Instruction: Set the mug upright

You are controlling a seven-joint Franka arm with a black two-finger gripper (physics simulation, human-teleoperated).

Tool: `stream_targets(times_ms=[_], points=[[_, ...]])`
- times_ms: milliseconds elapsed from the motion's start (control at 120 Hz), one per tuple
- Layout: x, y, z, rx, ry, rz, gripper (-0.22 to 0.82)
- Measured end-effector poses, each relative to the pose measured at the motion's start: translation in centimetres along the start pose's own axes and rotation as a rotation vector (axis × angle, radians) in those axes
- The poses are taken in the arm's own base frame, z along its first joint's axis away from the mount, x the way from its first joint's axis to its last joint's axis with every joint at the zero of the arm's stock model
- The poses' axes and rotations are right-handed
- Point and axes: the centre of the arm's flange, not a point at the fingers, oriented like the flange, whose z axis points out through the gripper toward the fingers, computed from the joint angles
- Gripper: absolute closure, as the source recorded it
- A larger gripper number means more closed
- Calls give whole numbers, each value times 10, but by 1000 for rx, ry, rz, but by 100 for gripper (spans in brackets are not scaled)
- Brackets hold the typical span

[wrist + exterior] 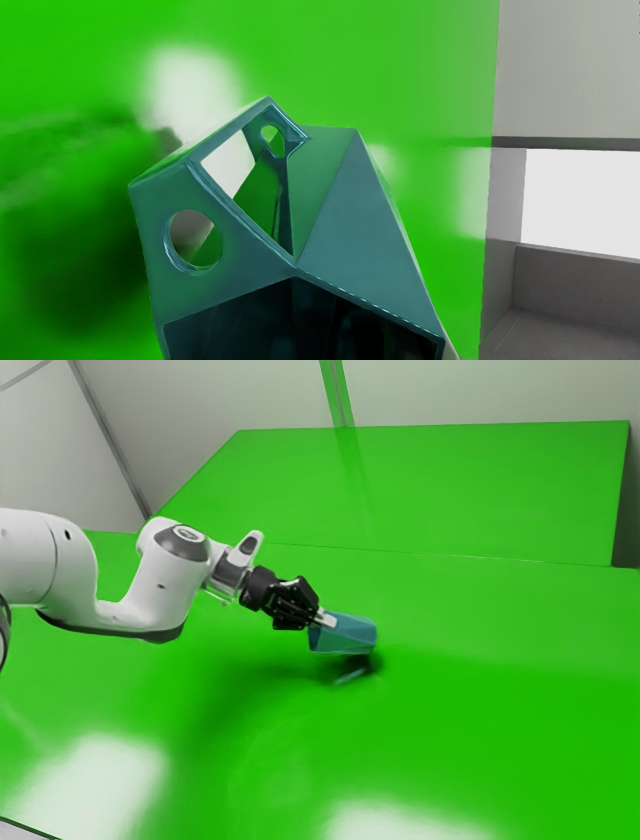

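The gripper (325,618) is at the open end of the teal mug (347,635), overlapping its rim. The mug lies over on its side, its closed end toward the exterior view's right. A shadow and a thin bluish streak show beneath it; whether it touches the table is unclear. Close up in the wrist view, the angular mug (360,220) has its dark mouth facing my hand. Its boxy handle (220,200), with round holes, stands out from one side. How the gripper holds or meets the rim is hidden.
The glossy green table (480,730) spreads around the mug, with bright light reflections on it. Behind it is another raised green surface (430,485) against a pale wall (480,390). Past the table's edge in the wrist view are grey walls (565,70).
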Motion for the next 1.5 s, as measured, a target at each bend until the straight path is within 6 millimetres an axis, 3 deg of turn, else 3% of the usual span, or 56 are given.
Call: stream_targets(times_ms=[125,375,533,733,1008,1233,1500], points=[[0,19,-24,130,-51,114,78],[12,36,-67,535,-176,299,78],[23,49,-84,742,-206,359,78],[25,42,-77,900,-257,359,79],[19,35,-54,985,-345,325,79],[19,7,-37,999,-415,248,79],[19,-11,-26,1001,-441,191,78]])
